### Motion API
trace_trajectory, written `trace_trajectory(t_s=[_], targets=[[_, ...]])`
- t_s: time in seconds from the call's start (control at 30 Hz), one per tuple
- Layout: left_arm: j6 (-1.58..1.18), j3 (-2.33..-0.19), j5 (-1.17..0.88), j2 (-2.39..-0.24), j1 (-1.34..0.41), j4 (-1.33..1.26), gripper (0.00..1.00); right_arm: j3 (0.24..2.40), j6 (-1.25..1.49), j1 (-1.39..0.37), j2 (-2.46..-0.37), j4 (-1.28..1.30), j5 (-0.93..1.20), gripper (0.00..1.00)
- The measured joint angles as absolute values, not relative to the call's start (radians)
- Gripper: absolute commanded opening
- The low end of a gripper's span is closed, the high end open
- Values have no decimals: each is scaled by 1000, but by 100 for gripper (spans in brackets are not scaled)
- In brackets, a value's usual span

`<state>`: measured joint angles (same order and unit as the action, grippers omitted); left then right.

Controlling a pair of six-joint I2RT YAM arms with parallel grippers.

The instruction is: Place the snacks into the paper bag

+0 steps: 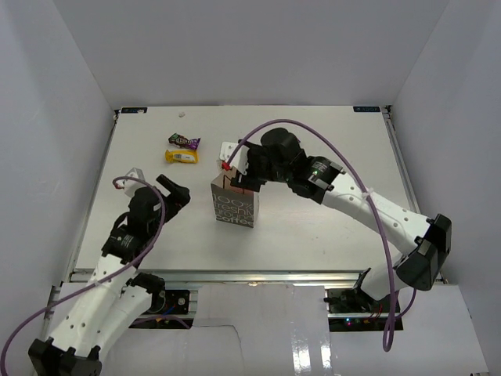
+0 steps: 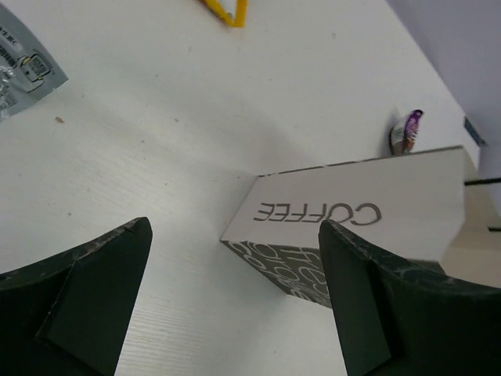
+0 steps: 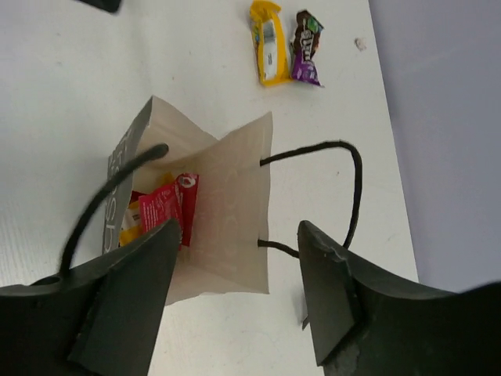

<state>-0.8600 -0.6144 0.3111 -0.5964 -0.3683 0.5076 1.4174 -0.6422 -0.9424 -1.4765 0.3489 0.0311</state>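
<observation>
The right pincer, parted and empty over the paper bag at mid-surface with a red packet inside, should lift straight up clear of the loop handles before seeking the yellow bar and the purple packet near the far edge; the left pincer gapes wide beside the bag.

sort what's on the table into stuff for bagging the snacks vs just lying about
For the job:
paper bag
red packet, already inside it
yellow bar
purple packet, beside the bar

Just lying about:
small white scrap, far back
grey printed wrapper, left wrist view; possibly a snack, cannot tell
</observation>
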Motion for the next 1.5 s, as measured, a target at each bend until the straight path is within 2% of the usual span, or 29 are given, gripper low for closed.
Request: trace_trajectory(t_s=[0.17, 0.4, 0.53, 0.8, 1.03, 1.13, 1.2, 1.3, 1.5], targets=[[-881, -745, 322, -851, -314, 588, 98, 1597, -693, -858, -1478, 459, 199, 73], [-696, -844, 173, -1135, 25, 615, 98, 1761, -705, -517, -1505, 559, 458, 74], [-581, -849, 173, -1198, 122, 616, 98, 1703, -696, -341, -1510, 609, 555, 74], [-389, -867, 202, -1422, 170, 529, 95, 1449, -676, -251, -1501, 684, 665, 73], [-286, -867, 181, -1575, 212, 415, 73, 1409, -662, -202, -1501, 681, 693, 73], [-267, -867, 151, -1592, 227, 375, 58, 1402, -661, -196, -1501, 682, 699, 73], [-261, -866, 129, -1594, 233, 353, 40, 1402, -661, -192, -1501, 681, 705, 73], [-257, -864, 96, -1593, 236, 326, 29, 1401, -658, -188, -1501, 680, 712, 73], [-275, -831, -24, -1508, 239, 305, 22, 1396, -654, -174, -1505, 680, 723, 73]])
